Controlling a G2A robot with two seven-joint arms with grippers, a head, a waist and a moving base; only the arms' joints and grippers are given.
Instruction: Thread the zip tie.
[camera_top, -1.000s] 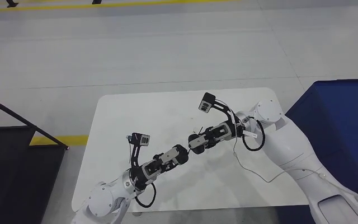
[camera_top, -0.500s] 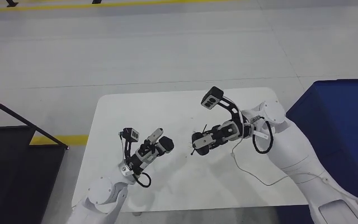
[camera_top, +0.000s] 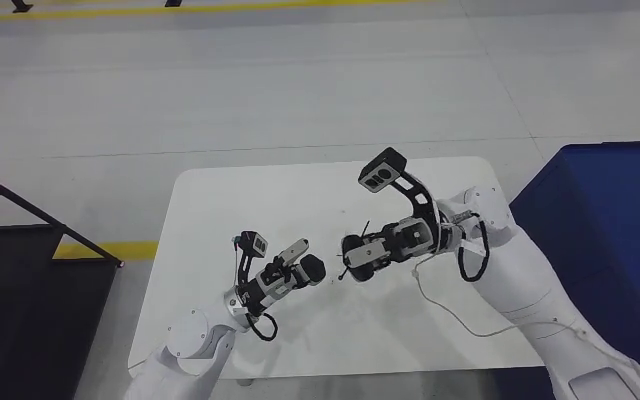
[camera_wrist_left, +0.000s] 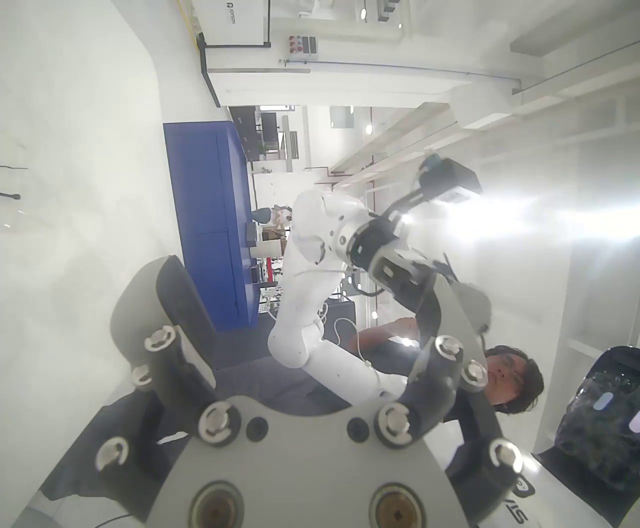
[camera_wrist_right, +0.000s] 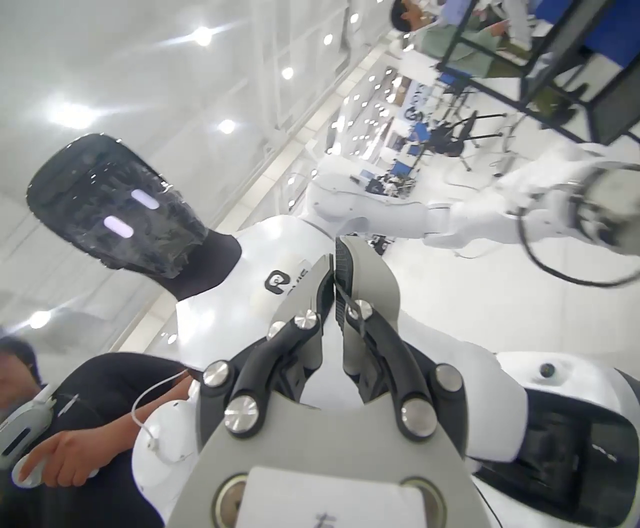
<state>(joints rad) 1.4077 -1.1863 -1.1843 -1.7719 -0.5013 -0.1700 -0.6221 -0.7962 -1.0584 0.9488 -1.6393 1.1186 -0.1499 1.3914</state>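
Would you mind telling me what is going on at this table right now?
A two-armed robot is handling a zip tie it is meant to thread. Its right tool is shut on the thin black tie, held above the white table. The left tool is open and empty, facing the right one across a gap.

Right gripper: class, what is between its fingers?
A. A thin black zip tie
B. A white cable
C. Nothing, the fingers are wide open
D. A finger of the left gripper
A: in the right wrist view the right gripper is shut on a thin black zip tie.
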